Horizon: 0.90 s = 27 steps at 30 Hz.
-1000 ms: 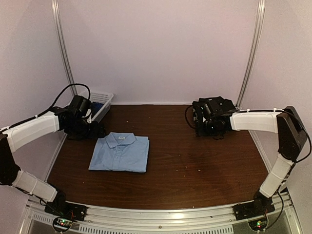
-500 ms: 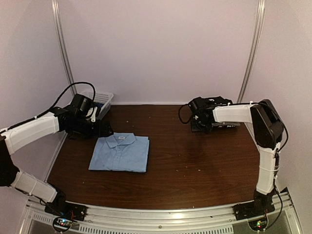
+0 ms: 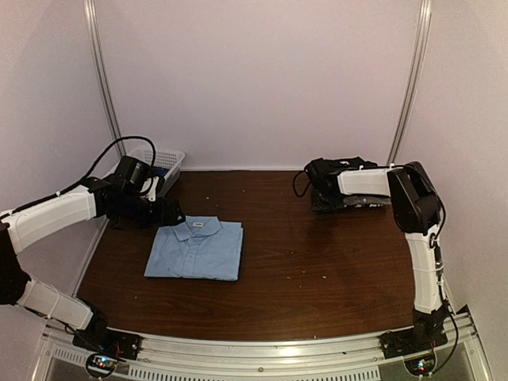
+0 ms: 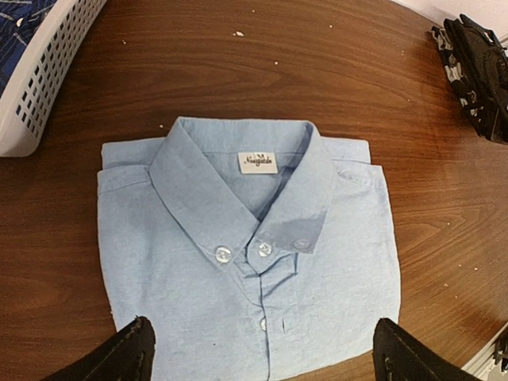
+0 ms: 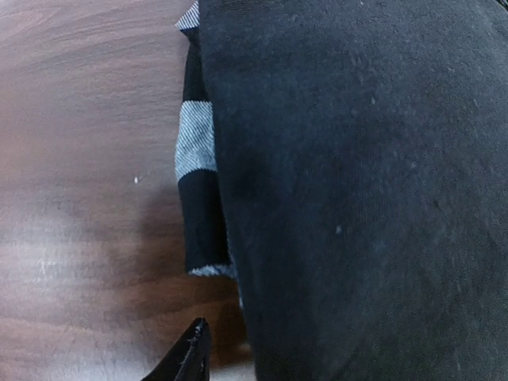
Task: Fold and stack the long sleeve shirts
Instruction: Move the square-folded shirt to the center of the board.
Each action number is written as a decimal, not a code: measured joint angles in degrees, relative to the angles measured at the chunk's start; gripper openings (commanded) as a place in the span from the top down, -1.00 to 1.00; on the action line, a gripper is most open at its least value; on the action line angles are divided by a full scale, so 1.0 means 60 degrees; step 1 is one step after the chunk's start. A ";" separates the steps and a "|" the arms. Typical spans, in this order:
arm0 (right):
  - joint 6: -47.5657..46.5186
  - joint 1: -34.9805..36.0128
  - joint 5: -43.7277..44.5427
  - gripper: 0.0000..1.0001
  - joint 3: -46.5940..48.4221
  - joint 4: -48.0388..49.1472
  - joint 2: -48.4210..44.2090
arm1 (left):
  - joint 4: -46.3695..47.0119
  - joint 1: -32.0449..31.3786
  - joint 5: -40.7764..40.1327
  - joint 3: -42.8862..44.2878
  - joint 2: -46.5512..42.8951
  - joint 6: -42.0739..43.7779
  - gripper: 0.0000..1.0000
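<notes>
A blue shirt (image 3: pixel 194 250) lies folded flat, collar showing, on the left half of the tabletop (image 3: pixel 317 278), near the basket (image 3: pixel 163 163). The left claw (image 4: pixel 262 324) is held by the shirt's collar end with its fingers spread wide, and nothing is gripped between them. At the far right, the right claw (image 3: pixel 321 181) is pressed down into a dark pile (image 5: pixel 357 198). A strip of striped cloth (image 5: pixel 194 143) shows at the pile's edge. Only one fingertip is seen in the wrist view, so it cannot be told whether this claw is spread or pinching cloth.

The first shirt is judged done, and the step in hand appears to be fetching the next one from the pile. For the next move, a firm pinch is needed on the top garment alone. The black and striped layers lie touching, so both could be dragged up together. The garment must then be lifted clear and carried to the bare middle of the tabletop. There the left claw will probably be wanted to help spread it before folding.
</notes>
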 measured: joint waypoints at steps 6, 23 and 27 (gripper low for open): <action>0.0011 -0.0087 0.0189 0.32 0.0601 0.0007 0.0576 | 0.0018 0.0000 0.0000 -0.0091 -0.0007 0.0033 -0.95; -0.0255 -0.0240 0.0270 1.00 -0.0200 0.0011 0.0062 | 0.0066 0.0000 0.0004 -0.0091 0.0044 0.0066 -0.94; -0.0229 -0.0208 0.0076 1.00 -0.1217 0.0025 -0.0841 | 0.0109 0.0000 0.0040 -0.0091 0.0080 0.0066 -0.94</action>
